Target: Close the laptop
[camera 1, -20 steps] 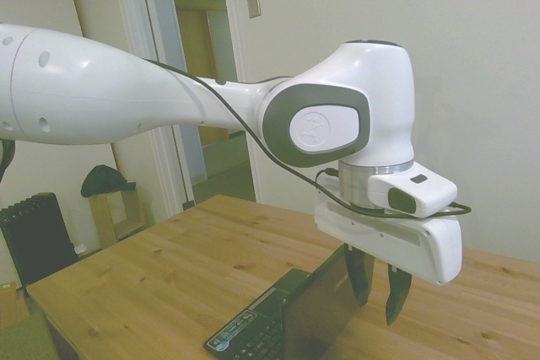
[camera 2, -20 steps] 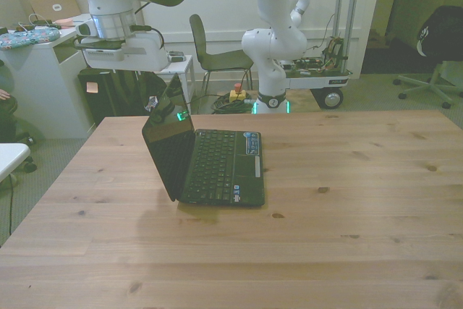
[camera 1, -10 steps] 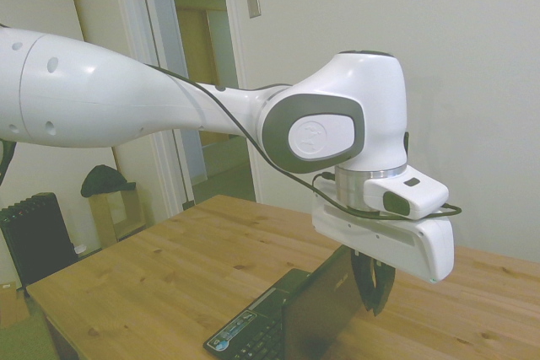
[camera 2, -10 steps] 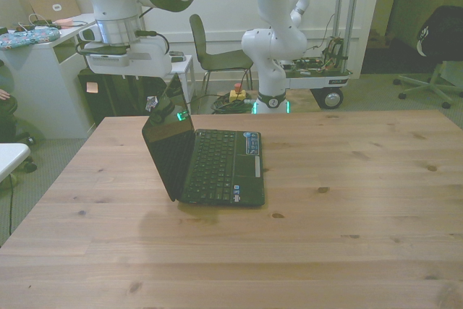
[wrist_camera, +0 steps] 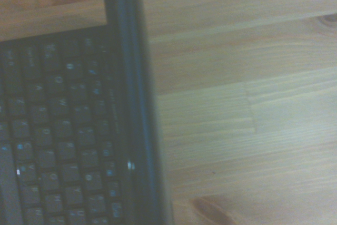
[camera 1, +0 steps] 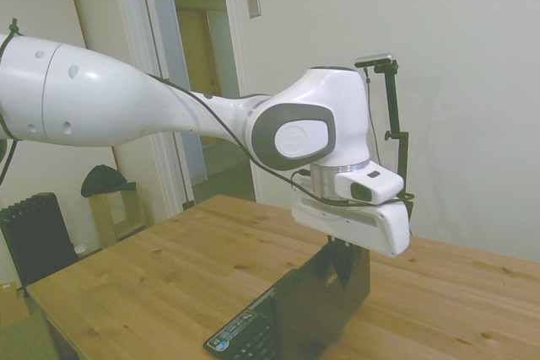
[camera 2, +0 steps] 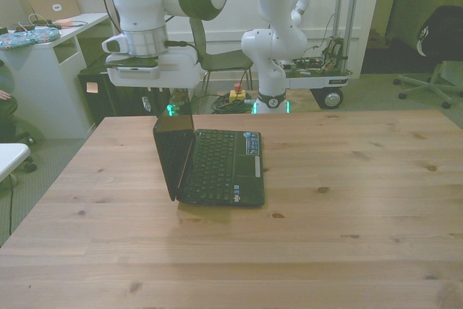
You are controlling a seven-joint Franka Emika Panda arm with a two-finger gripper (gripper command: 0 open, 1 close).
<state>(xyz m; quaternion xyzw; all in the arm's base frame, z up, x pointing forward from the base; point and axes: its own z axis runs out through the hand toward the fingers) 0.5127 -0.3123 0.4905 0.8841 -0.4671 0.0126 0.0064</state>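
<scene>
The small black laptop (camera 2: pixel 217 161) stands open on the wooden table (camera 2: pixel 347 179), its keyboard facing the front view's right. Its dark lid (camera 2: pixel 173 153) is close to upright. My gripper (camera 2: pixel 147 103) is shut with nothing in it and sits at the lid's top edge, on the lid's back side. In the side view the gripper (camera 1: pixel 339 249) shows as a white hand above the lid (camera 1: pixel 325 301), its dark fingers reaching down to it. The wrist view looks straight down on the keyboard (wrist_camera: pixel 52 130) and the lid's thin top edge (wrist_camera: pixel 131 104), with bare table beside them.
Behind the table stand a chair (camera 2: pixel 217 56), a second white robot on a wheeled cart (camera 2: pixel 278 41) and a desk (camera 2: pixel 43 41) at the front view's left. A black office chair (camera 2: pixel 438 41) is at the far right. A doorway (camera 1: pixel 198 82) shows in the side view.
The fingers went from open to shut. The arm moved toward the front view's right against the lid's back, and the lid swung from leaning back to near upright.
</scene>
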